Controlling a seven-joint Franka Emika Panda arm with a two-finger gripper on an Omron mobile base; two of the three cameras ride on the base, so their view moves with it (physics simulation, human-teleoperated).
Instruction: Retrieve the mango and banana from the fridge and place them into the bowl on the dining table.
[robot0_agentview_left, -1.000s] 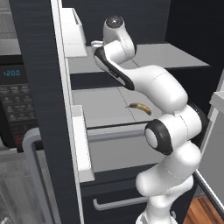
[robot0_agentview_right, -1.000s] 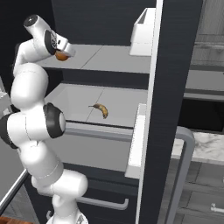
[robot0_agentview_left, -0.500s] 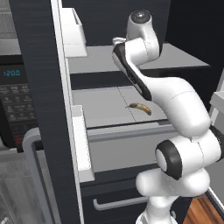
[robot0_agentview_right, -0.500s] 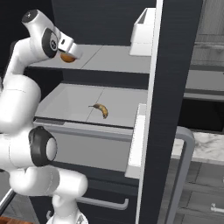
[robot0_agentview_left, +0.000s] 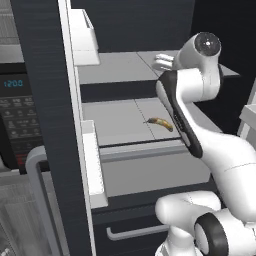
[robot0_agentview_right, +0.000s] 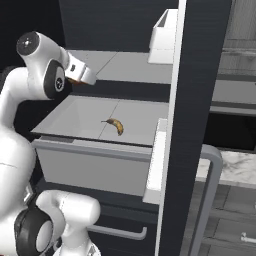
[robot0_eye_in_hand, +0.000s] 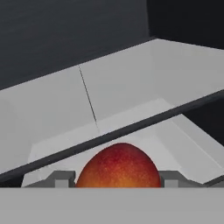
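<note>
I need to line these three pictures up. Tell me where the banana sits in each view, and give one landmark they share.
Left base view: the banana lies right of centre on the lower grey fridge shelf, just left of the arm.
Right base view: it lies left of centre on that same shelf, below the gripper.
Hand view: not in it; the mango sits between the fingertips.
Shared landmark: the seam line down the grey shelf.

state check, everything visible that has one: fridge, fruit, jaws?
fridge: door open, shelves exposed
mango: gripped between the jaws, off the shelf
banana: lying loose on the lower shelf, untouched
gripper: jaws shut on mango, level with the upper shelf
microwave: door shut, display lit
</note>
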